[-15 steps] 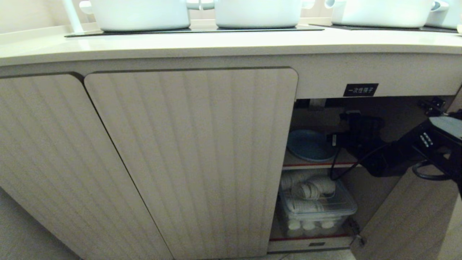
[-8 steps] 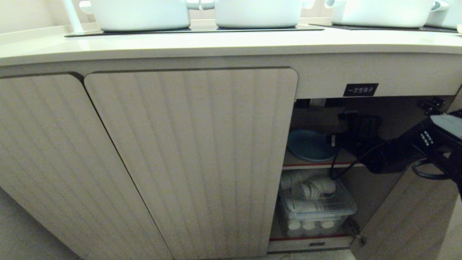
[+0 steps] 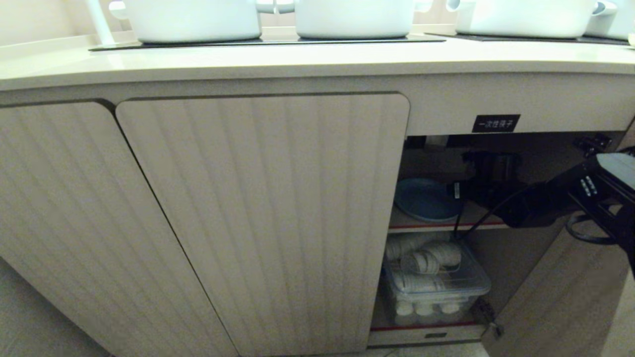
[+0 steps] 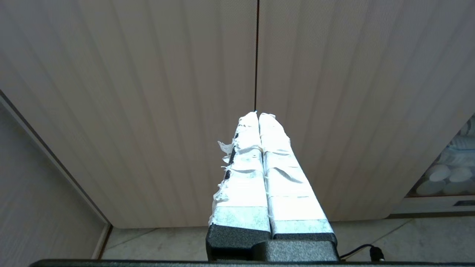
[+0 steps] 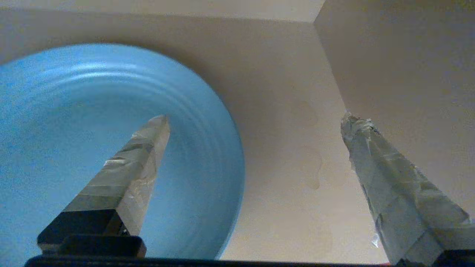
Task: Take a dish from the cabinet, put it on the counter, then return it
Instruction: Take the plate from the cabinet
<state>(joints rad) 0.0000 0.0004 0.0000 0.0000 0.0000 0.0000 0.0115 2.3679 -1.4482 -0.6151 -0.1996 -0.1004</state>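
The light-blue dish lies flat on the inner shelf of the open cabinet, under the cream counter. My right gripper is inside the cabinet at the dish's right side, open and holding nothing. One taped finger hovers over the dish, and the other finger is over the bare shelf, so the dish's rim sits between them. In the head view the right gripper is dark against the shelf. My left gripper is shut and empty, parked facing the closed ribbed doors.
White pots stand on the black cooktop. On the lower shelf is a clear bin of white cups. The open cabinet door hangs at the right, below my right arm. A small black label sits above the opening.
My right forearm has shifted a little and the gripper has gone slightly deeper into the cabinet beside the dish. The dish and left arm have not moved.
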